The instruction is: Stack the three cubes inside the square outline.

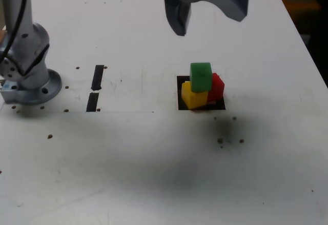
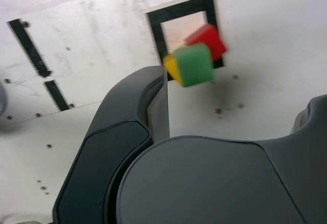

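gripper [image 1: 205, 7] hanging up top of the exterior view, jaws spread, nothing in them | green cube [image 1: 201, 76] sits on top of yellow cube [image 1: 193, 96] and red cube [image 1: 216, 87], those two side by side | all on the square outline [image 1: 180, 84], mid-frame, pile spilling over its tape | table [image 1: 154, 174] white

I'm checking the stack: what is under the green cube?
The green cube rests on the yellow cube and the red cube, which sit side by side in the square outline. Whether anything lies between or behind those two is hidden.
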Robot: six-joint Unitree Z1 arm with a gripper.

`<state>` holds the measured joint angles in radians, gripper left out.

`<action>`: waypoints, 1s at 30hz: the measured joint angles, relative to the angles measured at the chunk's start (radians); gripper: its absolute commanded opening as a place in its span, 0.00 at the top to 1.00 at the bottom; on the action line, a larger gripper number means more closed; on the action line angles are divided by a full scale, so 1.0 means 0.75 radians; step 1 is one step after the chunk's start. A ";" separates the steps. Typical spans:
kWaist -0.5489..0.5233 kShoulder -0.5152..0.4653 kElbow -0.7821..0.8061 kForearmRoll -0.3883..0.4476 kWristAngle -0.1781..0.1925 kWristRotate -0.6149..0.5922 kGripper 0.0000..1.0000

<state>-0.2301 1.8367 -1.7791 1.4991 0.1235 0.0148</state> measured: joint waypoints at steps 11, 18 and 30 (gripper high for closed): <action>0.077 0.135 0.124 -0.084 -0.075 0.049 0.07; 0.083 0.194 0.127 -0.138 -0.089 0.064 0.26; 0.085 0.264 0.133 -0.178 -0.110 0.058 0.40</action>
<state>-0.1661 2.0344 -1.6797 1.3659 0.0412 0.0586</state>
